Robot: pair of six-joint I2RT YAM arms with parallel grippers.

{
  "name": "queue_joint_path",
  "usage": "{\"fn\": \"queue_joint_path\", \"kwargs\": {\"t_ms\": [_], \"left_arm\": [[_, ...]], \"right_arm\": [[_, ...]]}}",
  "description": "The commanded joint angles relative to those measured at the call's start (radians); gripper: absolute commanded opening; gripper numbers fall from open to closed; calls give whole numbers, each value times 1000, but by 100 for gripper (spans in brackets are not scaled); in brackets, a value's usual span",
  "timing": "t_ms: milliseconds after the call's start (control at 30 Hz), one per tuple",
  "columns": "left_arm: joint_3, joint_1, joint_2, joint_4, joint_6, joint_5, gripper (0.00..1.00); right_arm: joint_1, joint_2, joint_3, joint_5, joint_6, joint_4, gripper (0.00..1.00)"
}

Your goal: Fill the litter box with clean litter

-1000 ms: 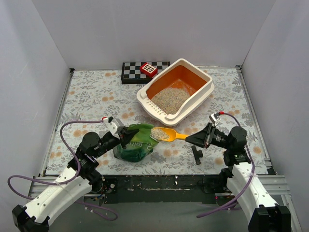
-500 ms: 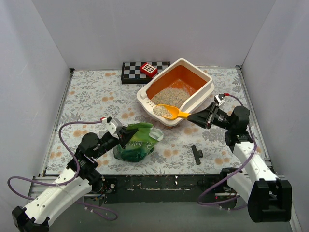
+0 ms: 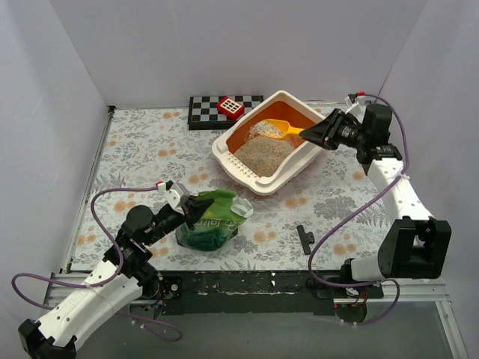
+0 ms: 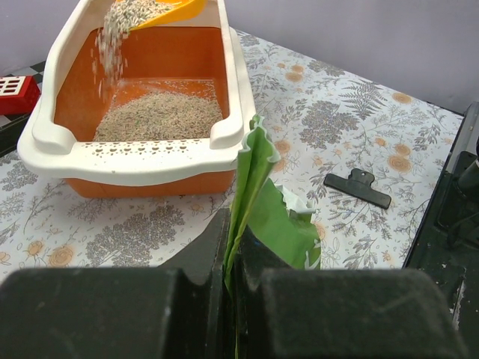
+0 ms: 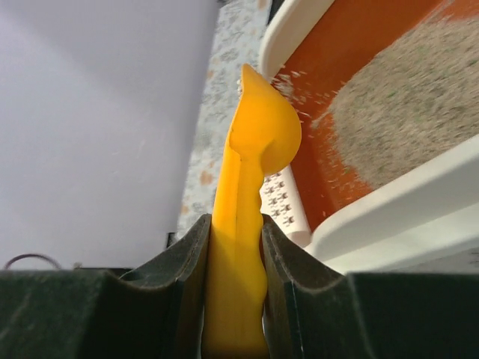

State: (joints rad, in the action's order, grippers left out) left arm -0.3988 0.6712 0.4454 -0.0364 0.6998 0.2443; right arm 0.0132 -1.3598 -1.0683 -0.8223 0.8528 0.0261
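Floral table; right claw gripped orange-yellow plastic scoop tipping beige litter into cream-rimmed orange litter box. Left claw pinched glossy green bag; release risked toppling and spilling it.

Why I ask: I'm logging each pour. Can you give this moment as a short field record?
right gripper: shut on scoop handle
scoop: tipped over litter box, clean litter falling from it
box contents: litter pile, orange floor partly bare
left gripper: shut on green bag edge
loose: black clip, right of bag

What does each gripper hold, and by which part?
Left gripper: the green bag, by its top edge. Right gripper: the orange scoop, by its handle.
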Motion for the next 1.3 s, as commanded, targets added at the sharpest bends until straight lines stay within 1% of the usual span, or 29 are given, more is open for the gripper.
{"fn": "queue_joint_path", "kwargs": {"t_ms": [0, 100, 167, 233, 333, 433, 500, 633, 700, 767, 833, 867, 1033, 1167, 1267], "left_arm": [[-9, -1, 9, 7, 0, -16, 0], [-12, 1, 16, 9, 0, -16, 0], [-11, 1, 21, 10, 0, -17, 0], [-12, 1, 26, 10, -2, -20, 0], [-14, 1, 35, 15, -3, -22, 0], [-12, 1, 42, 16, -5, -26, 0], [-14, 2, 47, 20, -5, -28, 0], [-17, 1, 53, 27, -5, -34, 0], [-17, 1, 52, 30, -5, -37, 0], [-15, 2, 49, 32, -5, -42, 0], [-14, -1, 49, 32, -8, -45, 0], [-14, 1, 49, 30, -11, -43, 0], [-15, 1, 55, 30, -16, -33, 0], [-15, 1, 55, 27, -20, -17, 0], [-9, 2, 39, 18, -19, -2, 0]], "right_arm": [[-2, -62, -209, 184, -364, -421, 1], [-2, -84, -280, 299, -483, -546, 1], [5, -84, -317, 363, -544, -595, 1], [39, -76, -340, 443, -596, -633, 1], [134, -79, -395, 553, -701, -681, 1], [290, -94, -462, 754, -828, -733, 1], [379, -113, -499, 892, -882, -765, 1], [504, -137, -532, 1177, -929, -804, 1], [550, -122, -532, 1288, -934, -805, 1], [586, -96, -541, 1337, -939, -805, 1], [610, -55, -564, 1322, -934, -813, 1], [611, -29, -574, 1287, -922, -824, 1], [610, 83, -601, 1077, -862, -923, 1], [610, 175, -570, 907, -808, -965, 1], [610, 214, -555, 769, -772, -1000, 1]]}}
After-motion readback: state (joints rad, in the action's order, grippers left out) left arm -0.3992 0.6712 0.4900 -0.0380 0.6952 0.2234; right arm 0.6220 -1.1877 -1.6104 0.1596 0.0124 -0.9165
